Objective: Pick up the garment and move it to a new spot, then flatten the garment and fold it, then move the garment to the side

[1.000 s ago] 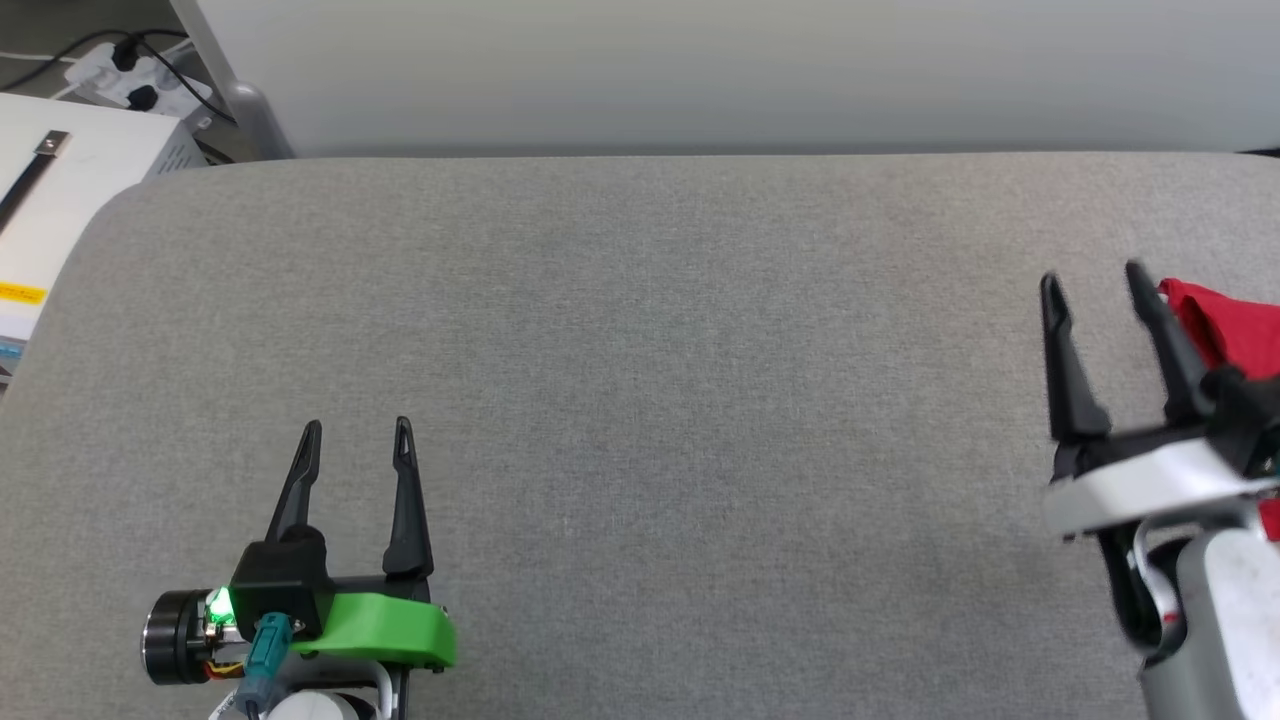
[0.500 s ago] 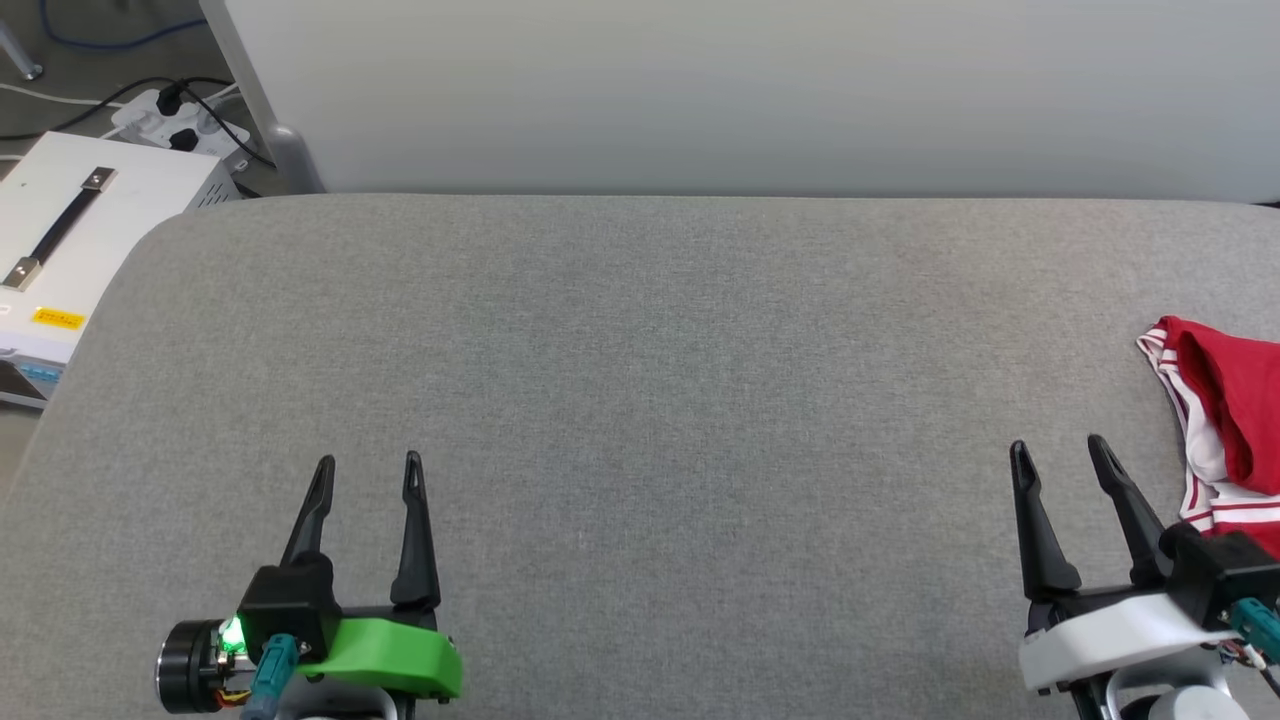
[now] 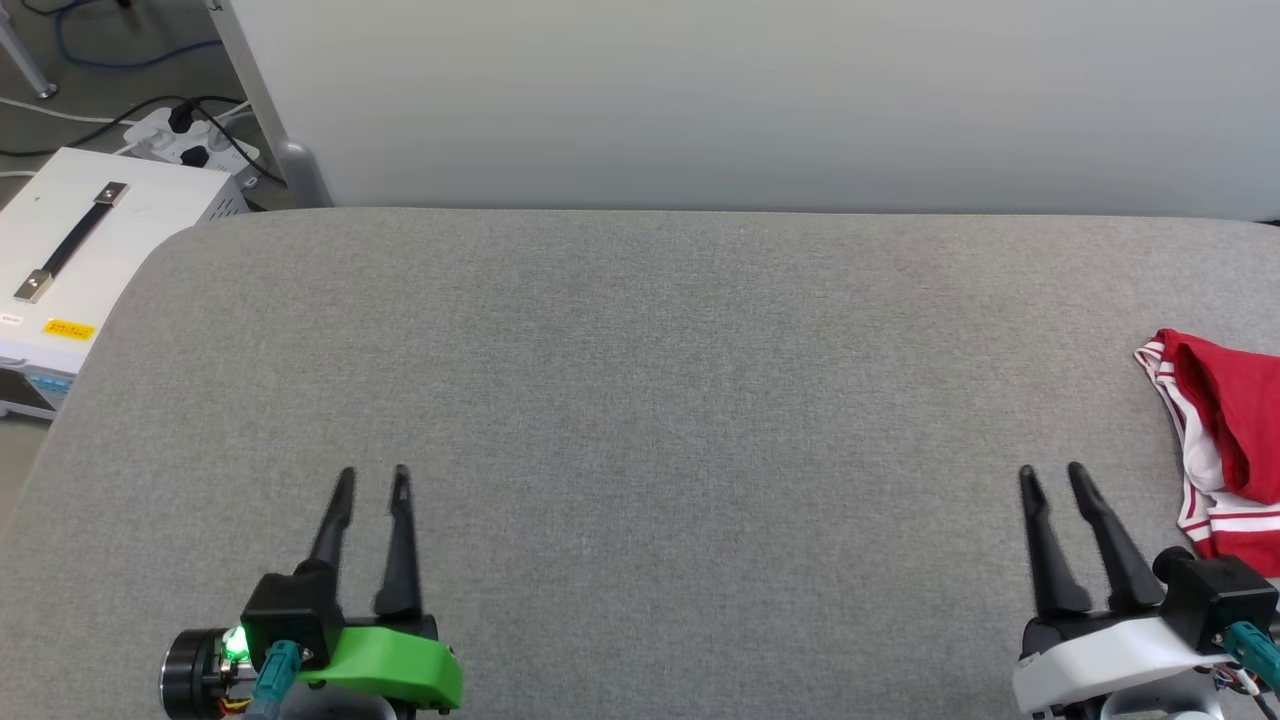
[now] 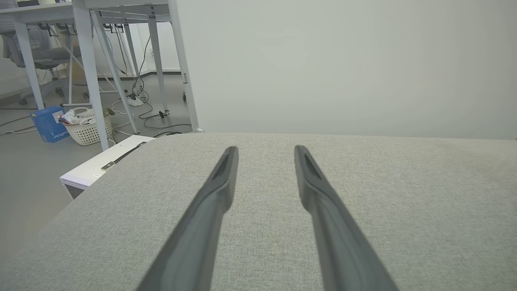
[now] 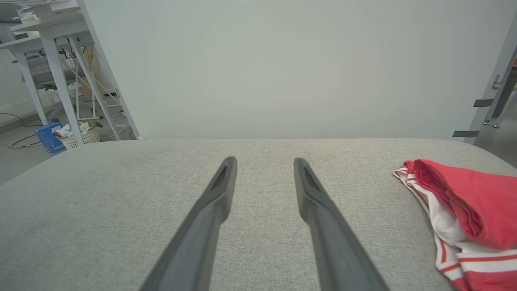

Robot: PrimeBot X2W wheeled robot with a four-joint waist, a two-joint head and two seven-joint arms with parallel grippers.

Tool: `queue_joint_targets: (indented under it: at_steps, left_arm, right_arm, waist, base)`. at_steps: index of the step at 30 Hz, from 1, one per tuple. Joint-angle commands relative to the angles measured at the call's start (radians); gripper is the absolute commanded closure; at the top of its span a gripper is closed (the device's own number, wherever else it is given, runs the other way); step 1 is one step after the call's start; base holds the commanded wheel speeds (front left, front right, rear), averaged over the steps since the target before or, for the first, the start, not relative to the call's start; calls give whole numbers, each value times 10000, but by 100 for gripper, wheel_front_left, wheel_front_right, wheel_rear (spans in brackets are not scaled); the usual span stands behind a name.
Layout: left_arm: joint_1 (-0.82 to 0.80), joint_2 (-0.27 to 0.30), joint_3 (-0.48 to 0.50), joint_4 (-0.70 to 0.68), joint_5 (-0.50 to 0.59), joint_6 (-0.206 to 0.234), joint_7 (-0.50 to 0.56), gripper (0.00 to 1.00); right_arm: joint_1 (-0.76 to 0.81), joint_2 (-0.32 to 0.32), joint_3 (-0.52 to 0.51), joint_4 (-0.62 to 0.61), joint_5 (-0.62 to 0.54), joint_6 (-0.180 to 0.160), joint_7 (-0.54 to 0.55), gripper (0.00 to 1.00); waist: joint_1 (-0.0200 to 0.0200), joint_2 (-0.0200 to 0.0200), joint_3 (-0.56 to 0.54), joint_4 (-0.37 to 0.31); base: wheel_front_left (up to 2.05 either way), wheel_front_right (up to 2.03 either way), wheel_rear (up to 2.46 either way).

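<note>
- Nearest you, lower left: the left gripper (image 3: 372,472) hovers over the grey padded table (image 3: 640,380), its fingers parted with nothing between them.
- Nearest you, lower right: the right gripper (image 3: 1050,470) is likewise released and empty. Its fingers point up the table and do not touch the cloth.
- Just beyond the right gripper and further right: the garment (image 3: 1225,420) lies on the table at its right edge. It is a compact bundle, with a red layer doubled over white and striped trim along its left and near borders. Part of it runs past the edge of the head view, so you cannot check the whole fold.
- Far: the table ends at a pale wall panel (image 3: 700,100). A white box (image 3: 100,225) with a black handle sits off the table's far left corner.
- Progress, as a judgement: a layered bundle parked at the side with both grippers free suggests that picking up, flattening, folding and setting aside are done, and little appears left. You cannot rule out an unfolded heap.
</note>
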Motion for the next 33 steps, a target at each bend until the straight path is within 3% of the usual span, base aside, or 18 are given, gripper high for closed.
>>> queue_joint_targets:
  at_steps: [1,33]
  left_arm:
    - [-1,-1,-1,-1,2,0,4,100]
    - [-113,-89,145,-99,269,-57,659,100]
  right_arm:
    - [-1,1,0,1,-1,0,4,100]
    - [-158,95,7,-103,-504,-2,634,100]
  waist:
    - [1,0,-1,-1]
    - [1,0,-60,-83]
  base:
    - [0,0,0]
    - [0,0,0]
